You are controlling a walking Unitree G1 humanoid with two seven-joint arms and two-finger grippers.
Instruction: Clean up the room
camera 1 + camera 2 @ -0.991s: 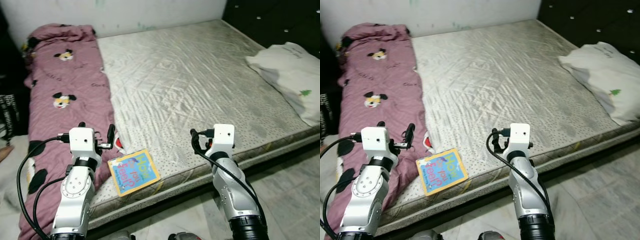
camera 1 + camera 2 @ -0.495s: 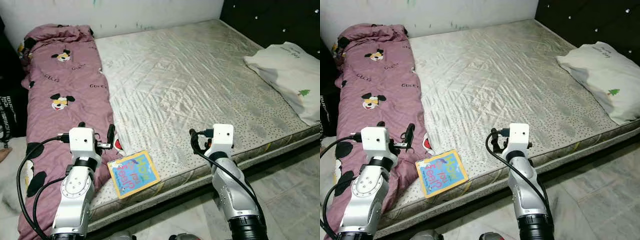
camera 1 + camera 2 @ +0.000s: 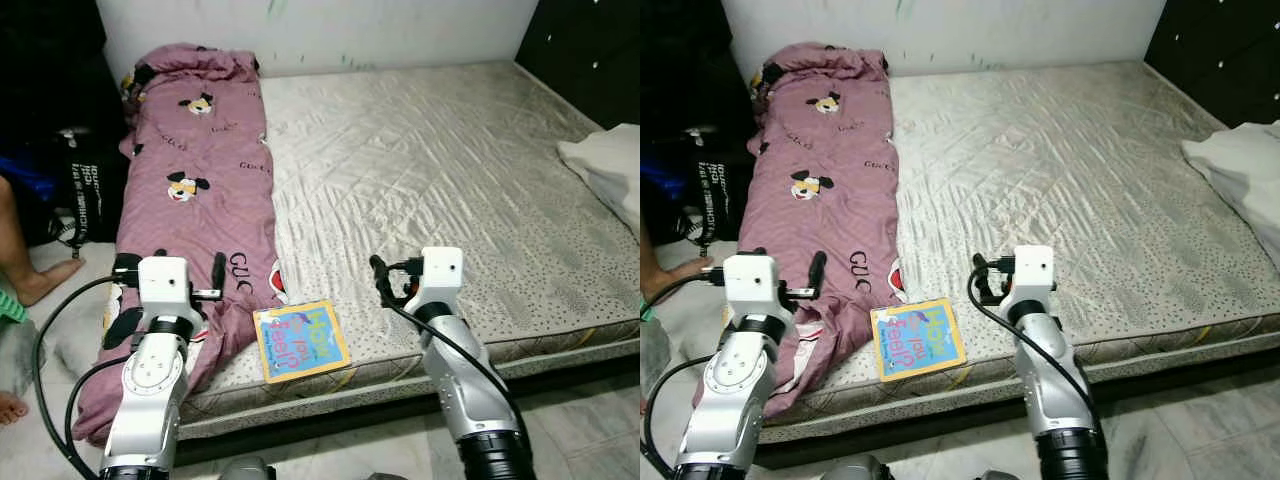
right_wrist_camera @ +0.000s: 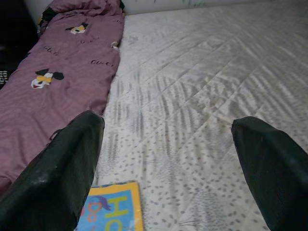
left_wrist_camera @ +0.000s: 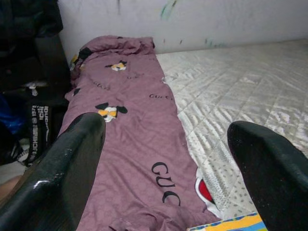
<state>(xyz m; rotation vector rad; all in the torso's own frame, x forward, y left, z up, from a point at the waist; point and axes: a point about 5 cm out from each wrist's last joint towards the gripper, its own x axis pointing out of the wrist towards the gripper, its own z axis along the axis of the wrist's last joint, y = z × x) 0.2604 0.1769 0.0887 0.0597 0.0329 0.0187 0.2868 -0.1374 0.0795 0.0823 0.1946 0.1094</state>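
A bare quilted mattress carried a purple cartoon-print blanket along its left side, a picture book near its front edge and a white pillow at right.

A bedroom in a home.
A bare quilted mattress on a low frame, a cartoon-print quilt, a white pillow, tiled floor.

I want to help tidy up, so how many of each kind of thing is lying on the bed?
Blankets: 1, the purple blanket along the bed's left side.
Books: 1, the picture book at the near edge.
Pillows: 1, the white pillow on the right.
Total: 3 things on the mattress.
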